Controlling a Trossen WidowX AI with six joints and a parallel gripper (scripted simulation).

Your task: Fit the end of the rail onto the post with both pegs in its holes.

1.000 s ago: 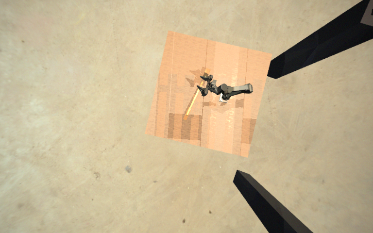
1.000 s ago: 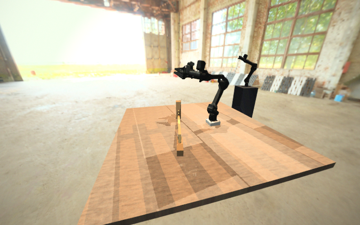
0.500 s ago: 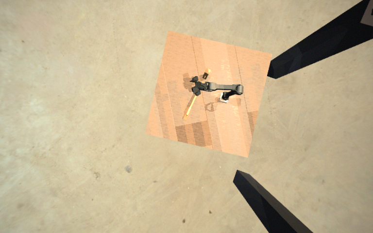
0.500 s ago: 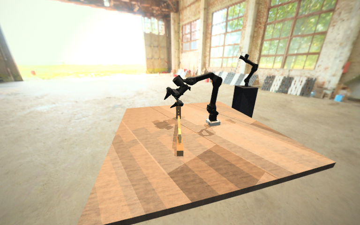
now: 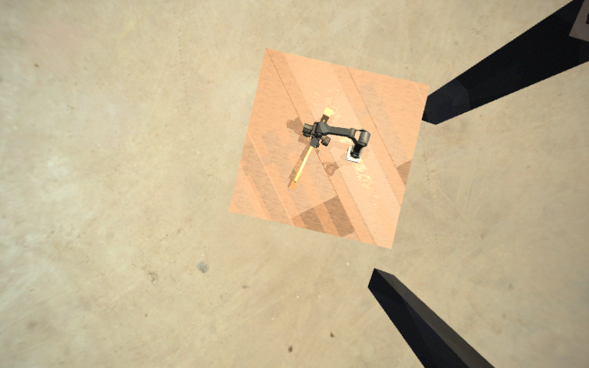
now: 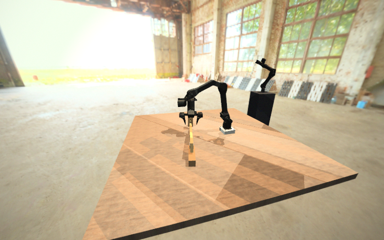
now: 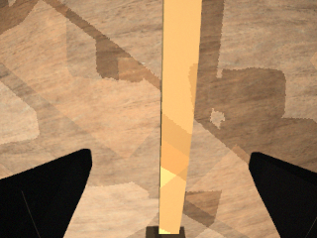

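The wooden rail (image 5: 303, 165) (image 6: 191, 137) (image 7: 170, 99) slopes down from the low footboard block (image 5: 291, 186) (image 6: 192, 163) to its near end by the post (image 5: 327, 112) (image 6: 188, 122) (image 7: 152, 232). In the exterior view its far end sits at the block's bracket. In the wrist view the near end is at the bottom, by the post's dark face. My gripper (image 6: 191, 123) (image 7: 172, 159) points down over the near part of the rail, wide open and empty, one finger to each side. The pegs, the holes and the exact fingertip height cannot be made out.
My arm's white base (image 5: 353, 155) (image 6: 227, 130) stands on the table (image 5: 369, 208) (image 6: 169, 192), to the right of the rail. Arm shadows fall on the table. A second arm on a black pedestal (image 6: 261, 107) stands behind the table.
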